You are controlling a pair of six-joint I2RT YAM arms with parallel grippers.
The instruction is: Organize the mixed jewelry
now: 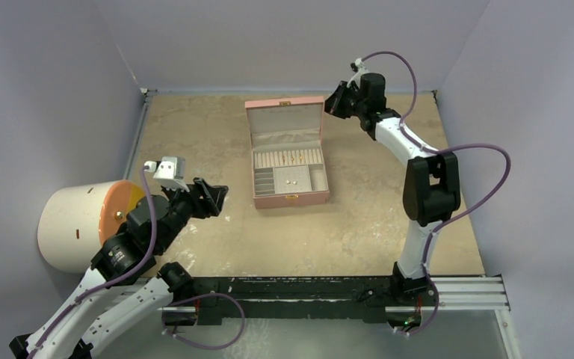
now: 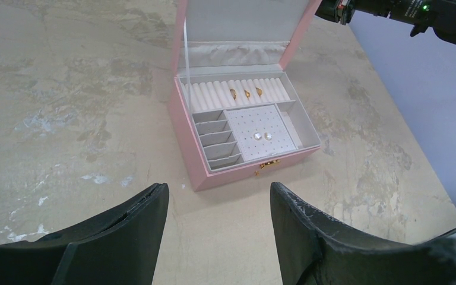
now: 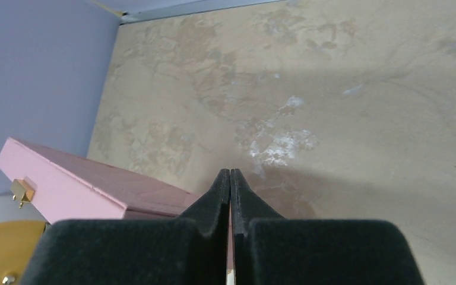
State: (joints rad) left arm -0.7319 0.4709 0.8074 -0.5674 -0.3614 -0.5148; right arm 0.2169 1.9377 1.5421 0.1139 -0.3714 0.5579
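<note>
Three gold rings (image 2: 247,94) sit boxed ahead of spread left claw (image 2: 218,187); right claw (image 3: 230,173) pressed together

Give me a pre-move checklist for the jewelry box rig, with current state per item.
1. Lid of pink box open: ok, it stands upright.
2. Left end effector open and apart from the box: ok.
3. Right end effector empty: cannot tell. It is shut, with nothing seen at the tips.
4. Right end effector apart from the lid: cannot tell. It sits close beside the lid's edge.
5. Gold rings seated in the roll slots: ok, three in a row.
6. Studs on the dotted pad: ok, two side by side.
7. No loose pieces left on the table: cannot tell. None seen, but they would be tiny.
</note>
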